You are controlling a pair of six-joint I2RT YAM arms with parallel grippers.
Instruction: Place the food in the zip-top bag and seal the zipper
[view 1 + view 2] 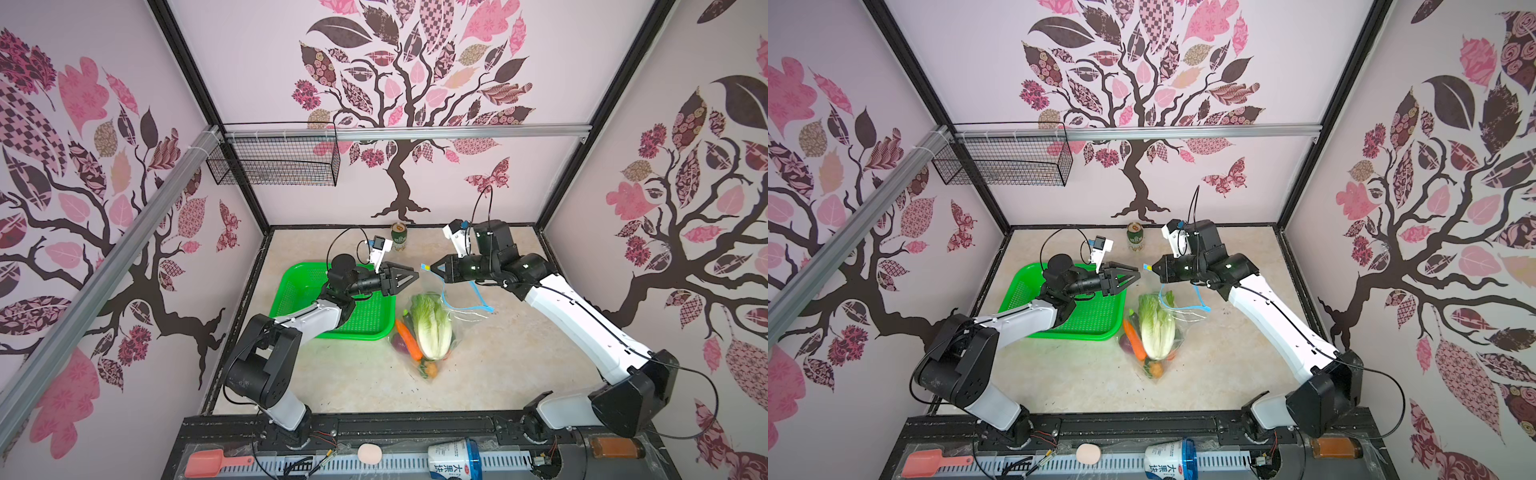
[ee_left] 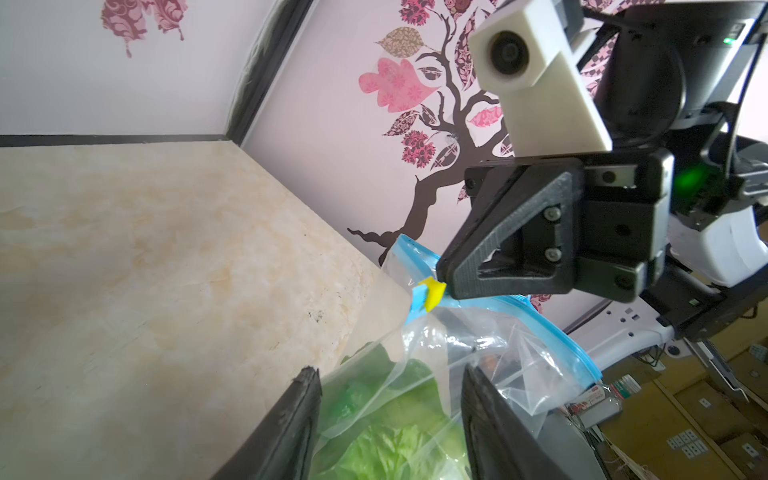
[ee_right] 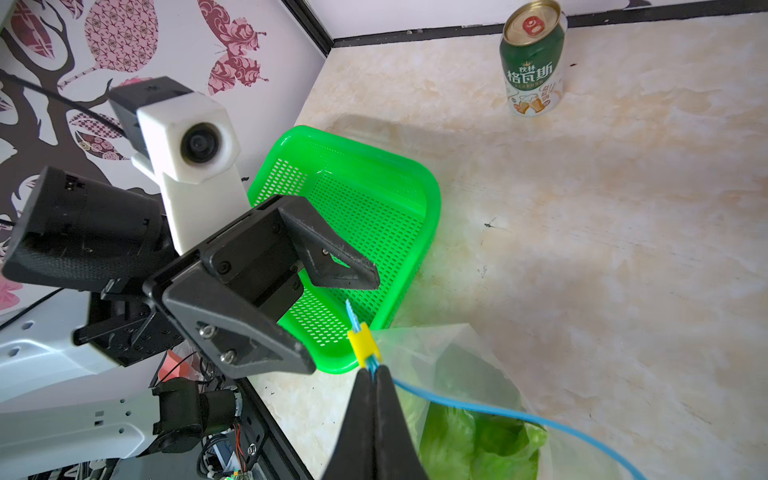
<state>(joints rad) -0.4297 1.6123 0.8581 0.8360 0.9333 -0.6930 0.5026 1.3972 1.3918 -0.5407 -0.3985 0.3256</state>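
Note:
The zip-top bag (image 1: 451, 332) lies on the table in both top views, its mouth corner lifted. Inside it the food shows: a napa cabbage (image 1: 432, 324), a carrot (image 1: 408, 338), a purple onion (image 1: 398, 345) and small orange and green pieces (image 1: 430, 369). My right gripper (image 3: 372, 372) is shut on the blue zipper (image 3: 498, 411) just behind the yellow slider (image 3: 363, 343). The rest of the strip hangs in an open loop (image 1: 478, 297). My left gripper (image 2: 388, 374) is open in the air, its tips a little short of the slider (image 2: 432, 293) and facing the right gripper (image 1: 432, 268).
An empty green perforated basket (image 1: 365, 320) sits under my left arm, left of the bag. A green drink can (image 1: 399, 237) stands by the back wall. A black wire basket (image 1: 274, 160) hangs on the back wall. A cup, a scoop and a bottle lie along the front rail (image 1: 415, 428).

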